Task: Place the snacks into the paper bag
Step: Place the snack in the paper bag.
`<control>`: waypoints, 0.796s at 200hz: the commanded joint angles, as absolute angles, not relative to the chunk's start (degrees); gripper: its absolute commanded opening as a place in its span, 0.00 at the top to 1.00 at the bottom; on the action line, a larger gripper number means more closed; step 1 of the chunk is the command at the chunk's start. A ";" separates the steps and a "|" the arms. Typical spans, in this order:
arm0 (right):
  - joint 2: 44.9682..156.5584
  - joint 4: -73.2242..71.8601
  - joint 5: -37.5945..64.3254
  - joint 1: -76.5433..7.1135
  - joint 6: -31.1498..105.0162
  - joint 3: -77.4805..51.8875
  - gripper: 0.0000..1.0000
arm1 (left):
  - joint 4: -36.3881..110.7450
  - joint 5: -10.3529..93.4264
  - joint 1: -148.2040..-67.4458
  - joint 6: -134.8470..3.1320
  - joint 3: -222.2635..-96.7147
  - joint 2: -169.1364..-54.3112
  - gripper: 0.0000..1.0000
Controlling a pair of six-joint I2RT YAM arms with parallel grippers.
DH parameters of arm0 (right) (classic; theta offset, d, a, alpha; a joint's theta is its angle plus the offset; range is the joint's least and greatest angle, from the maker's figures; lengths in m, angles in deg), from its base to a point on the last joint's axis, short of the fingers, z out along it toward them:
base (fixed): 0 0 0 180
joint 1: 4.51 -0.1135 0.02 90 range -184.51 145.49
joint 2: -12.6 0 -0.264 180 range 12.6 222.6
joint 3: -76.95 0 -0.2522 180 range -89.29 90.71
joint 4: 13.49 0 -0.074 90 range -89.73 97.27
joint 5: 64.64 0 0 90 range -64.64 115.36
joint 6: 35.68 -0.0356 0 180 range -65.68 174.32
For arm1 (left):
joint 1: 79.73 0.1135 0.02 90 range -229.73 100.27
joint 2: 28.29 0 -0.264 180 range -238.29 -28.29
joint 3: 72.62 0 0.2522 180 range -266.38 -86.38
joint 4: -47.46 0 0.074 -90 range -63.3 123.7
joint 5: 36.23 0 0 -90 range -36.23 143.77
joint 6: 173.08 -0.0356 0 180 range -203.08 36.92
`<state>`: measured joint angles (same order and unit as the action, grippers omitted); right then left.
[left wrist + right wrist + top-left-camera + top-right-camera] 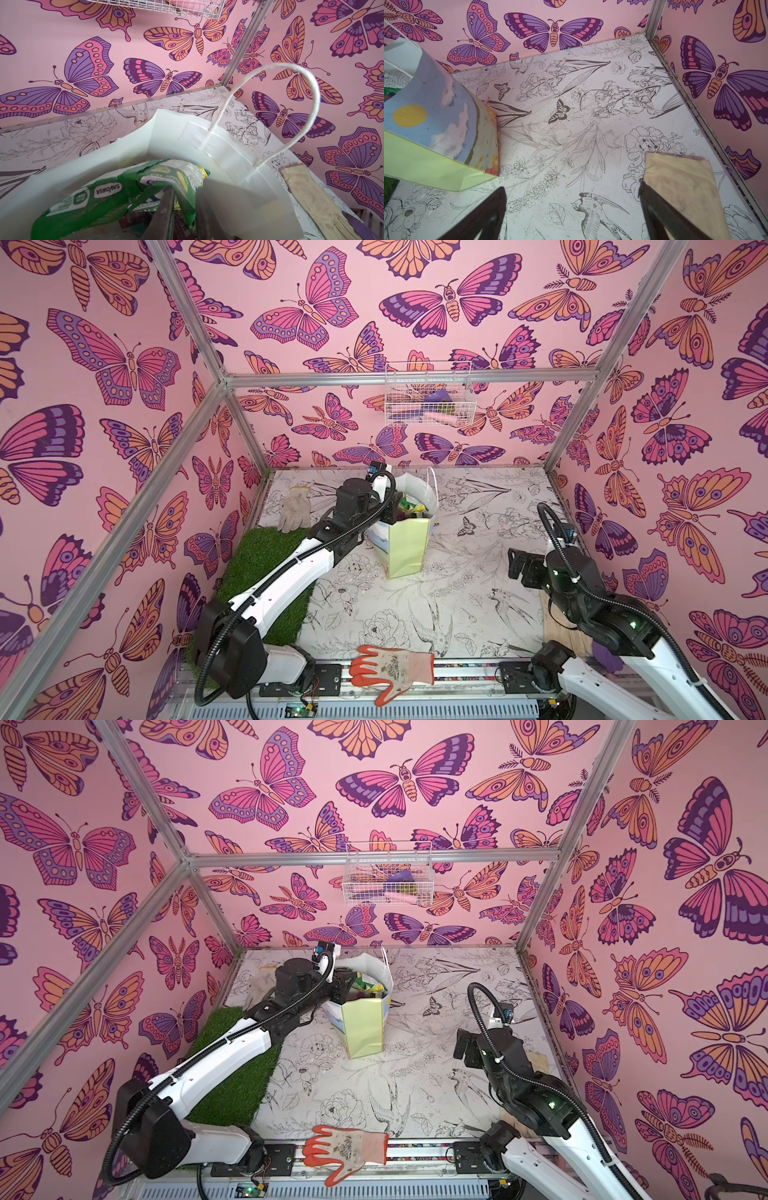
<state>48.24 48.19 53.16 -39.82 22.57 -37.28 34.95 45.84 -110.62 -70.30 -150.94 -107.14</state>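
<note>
1. My left claw (185,194) is lowered into the open mouth of the paper bag (405,549). In the left wrist view its two fingers (166,207) stand a narrow gap apart. A fold of the green-and-yellow packet (93,199) lies in that gap and over the darker finger. I cannot tell whether the pads press the fold or merely touch it.

2. The green-and-yellow packet is inside the bag, with its upper end leaning toward the white far wall. The darker packets (182,225) lie beneath it, and their print is too hidden to read.

3. The paper bag stands upright near the middle of the table (457,605), closer to the far edge than to the near edge. Its pale yellow-green front faces the near edge. One white cord handle (291,68) arches up clear of the mouth.

4. My right claw (571,216) has its jaws wide with nothing between them. It hangs over bare table toward the right edge, well apart from the bag and just beside a beige cloth (685,187).

5. An orange-and-white glove (390,668) lies at the near edge, apart from both claws.
</note>
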 commanded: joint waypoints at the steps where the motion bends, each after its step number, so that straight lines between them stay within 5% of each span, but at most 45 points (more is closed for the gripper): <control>1: 48.53 47.38 52.94 -39.45 21.62 -37.26 0.01 | 35.80 46.03 -110.14 -70.20 -150.58 -106.86 0.76; 43: 48.63 47.38 52.96 -39.48 21.70 -37.15 0.01 | 35.60 45.60 -110.11 -69.90 -150.72 -105.66 0.67; 87: 48.39 47.38 52.77 -39.49 21.42 -37.52 0.01 | 35.43 44.06 -110.22 -68.99 -151.03 -102.82 0.40; 159: 48.63 47.16 52.17 -39.43 21.01 -37.63 0.01 | 35.35 43.04 -110.55 -68.73 -150.54 -96.23 0.39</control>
<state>48.61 47.62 52.70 -39.82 22.11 -37.61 34.98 44.09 -110.49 -69.03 -150.94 -97.90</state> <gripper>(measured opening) 0.994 0.609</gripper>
